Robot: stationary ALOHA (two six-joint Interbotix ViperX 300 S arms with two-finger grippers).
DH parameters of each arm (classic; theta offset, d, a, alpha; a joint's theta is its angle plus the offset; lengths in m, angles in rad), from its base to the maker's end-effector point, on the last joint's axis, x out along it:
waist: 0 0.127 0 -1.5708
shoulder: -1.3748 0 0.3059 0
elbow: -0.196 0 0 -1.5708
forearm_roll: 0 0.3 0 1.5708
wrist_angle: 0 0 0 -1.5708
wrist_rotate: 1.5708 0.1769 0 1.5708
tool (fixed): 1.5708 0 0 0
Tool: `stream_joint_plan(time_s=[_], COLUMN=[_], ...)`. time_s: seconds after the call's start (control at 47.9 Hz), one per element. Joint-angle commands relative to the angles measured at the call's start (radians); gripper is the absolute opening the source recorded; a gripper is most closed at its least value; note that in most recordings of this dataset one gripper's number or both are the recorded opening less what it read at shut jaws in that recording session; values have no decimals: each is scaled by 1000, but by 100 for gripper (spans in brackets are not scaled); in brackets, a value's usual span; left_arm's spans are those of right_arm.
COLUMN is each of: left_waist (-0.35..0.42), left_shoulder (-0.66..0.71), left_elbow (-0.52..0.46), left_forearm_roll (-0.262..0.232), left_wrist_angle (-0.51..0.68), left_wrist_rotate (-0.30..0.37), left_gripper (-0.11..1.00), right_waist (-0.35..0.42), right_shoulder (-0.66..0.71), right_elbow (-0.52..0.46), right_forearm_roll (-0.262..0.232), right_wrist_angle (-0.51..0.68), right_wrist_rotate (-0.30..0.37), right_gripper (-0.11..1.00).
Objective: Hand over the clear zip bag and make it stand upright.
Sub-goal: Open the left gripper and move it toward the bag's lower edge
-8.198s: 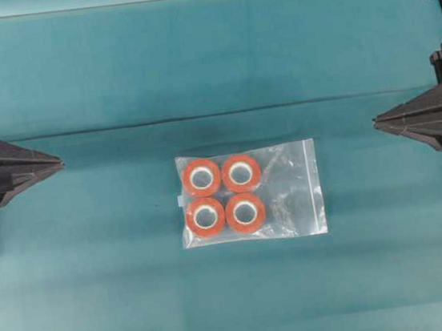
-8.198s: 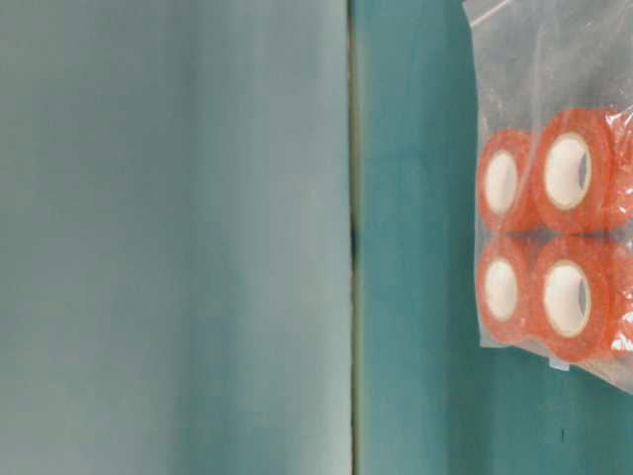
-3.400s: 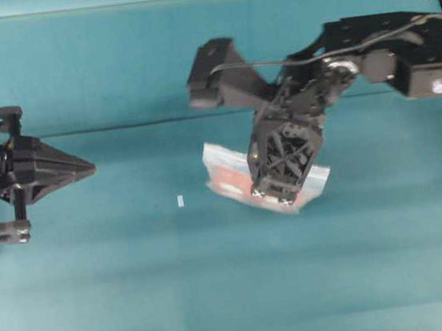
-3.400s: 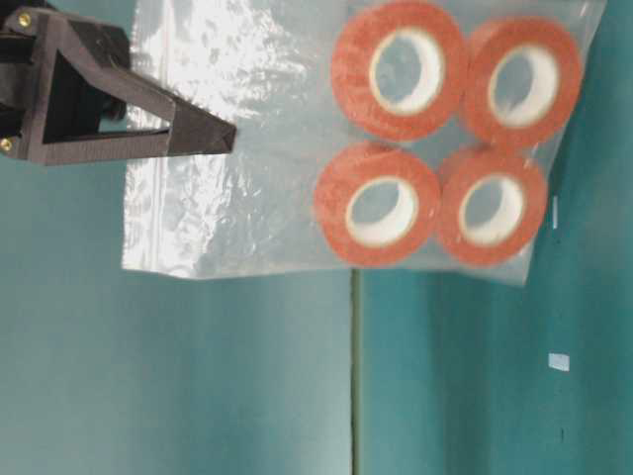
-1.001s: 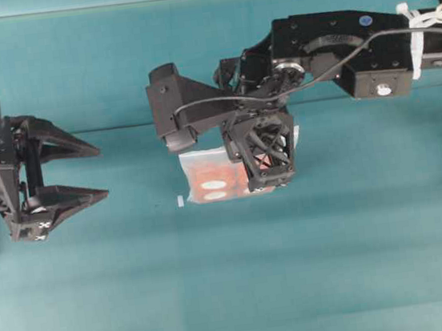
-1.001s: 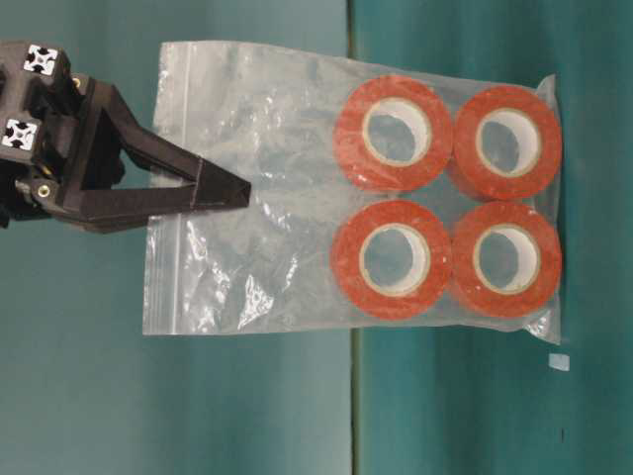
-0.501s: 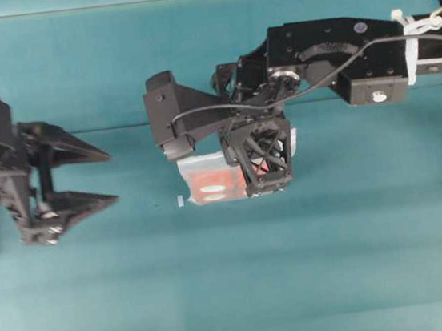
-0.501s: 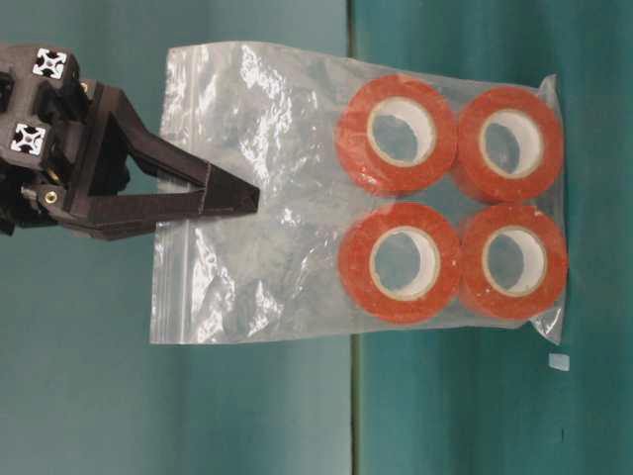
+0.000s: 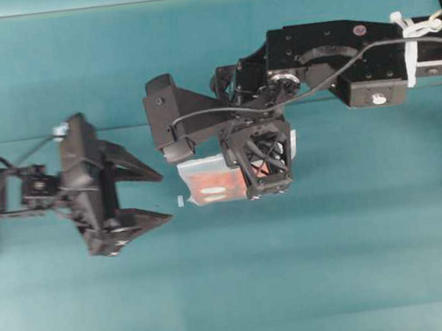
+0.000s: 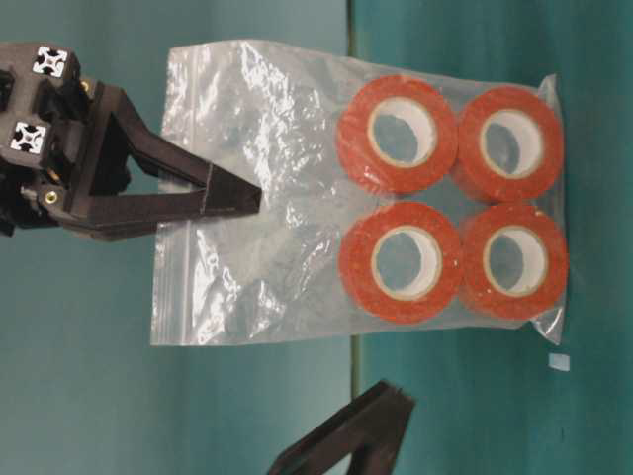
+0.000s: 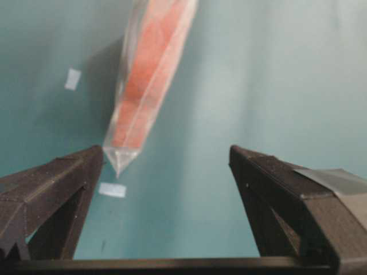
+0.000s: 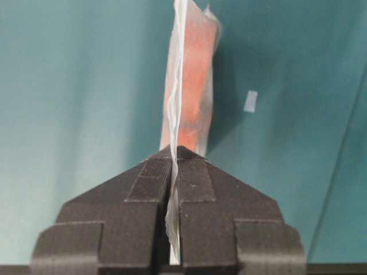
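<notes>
While the right gripper pinched the clear zip bag by its empty end near the zip strip, the bag hung over the teal table, with the four orange tape rolls gathered at the opposite end. From the right wrist view its two fingers were pressed tight together with the thin plastic caught between them, the bag hanging edge-on away from the camera. In the overhead view the bag showed only partly beneath the right arm, near the middle of the table. The left gripper sat just to the left of the bag with its fingers spread wide, apart from the plastic. In the left wrist view, the bag's lower corner lay close to one finger; whether they touched was hard to tell. A small white scrap lay on the table between the left gripper and the bag.
</notes>
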Motion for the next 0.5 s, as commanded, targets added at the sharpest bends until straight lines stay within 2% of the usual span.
stream_joint_plan(time_s=[0.0,0.48], left_waist=[14,14], left_shoulder=[51,295], left_elbow=[-20,-169], left_forearm_roll=[2,2], left_wrist_angle=[-52,-129], left_wrist_rotate=[-3,-3], left_gripper=[99,99], right_waist=[5,5], right_shoulder=[-9,-9], right_elbow=[-14,-6], right_forearm_roll=[-2,0], right_wrist_angle=[-3,-5], right_wrist_rotate=[3,6], right_gripper=[0,0])
